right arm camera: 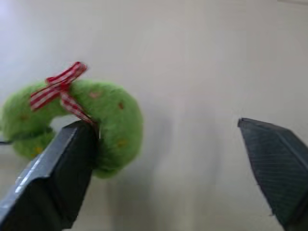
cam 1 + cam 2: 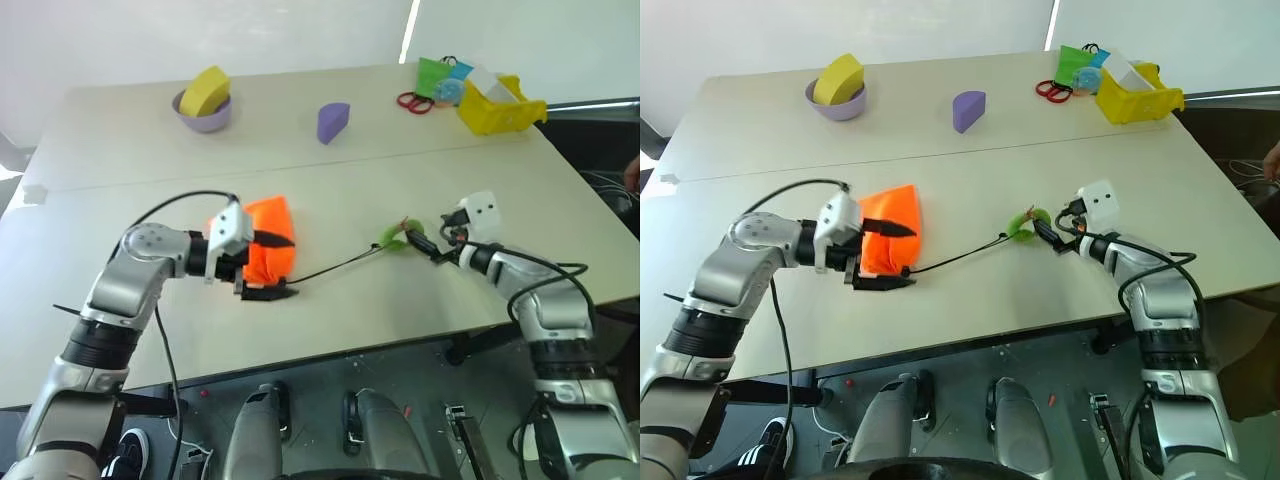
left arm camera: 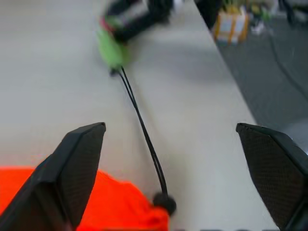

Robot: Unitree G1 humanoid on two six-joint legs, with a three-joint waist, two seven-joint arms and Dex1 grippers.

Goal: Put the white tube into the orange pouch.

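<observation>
Lying flat on the near half of the table (image 2: pixel 400 190), the orange pouch (image 2: pixel 270 250) has its dark cord (image 2: pixel 335 266) running off to the right and ending at a green ring (image 2: pixel 395 237). The left claw (image 2: pixel 268 266) sits at the pouch's right edge, pointing rightward along the cord, with its two black fingers spread wide and nothing between them; in its wrist view orange fabric shows just below the fingers and the cord's stopper bead (image 3: pixel 164 202) lies between them. The right claw (image 2: pixel 420 243) rests just beside the green ring, jaws likewise wide apart and empty, one finger close against the ring's fuzzy side.

I cannot find the white tube on the bare table around the pouch. Given both claws standing open and empty beside the pouch and its cord, the tube is probably inside already, though the fabric hides any proof.

Far across the table stand a purple bowl (image 2: pixel 205 115) holding a yellow block (image 2: pixel 207 88), a purple wedge (image 2: pixel 333 121), red scissors (image 2: pixel 412 102) and a yellow bin (image 2: pixel 500 104), well apart from the work.
</observation>
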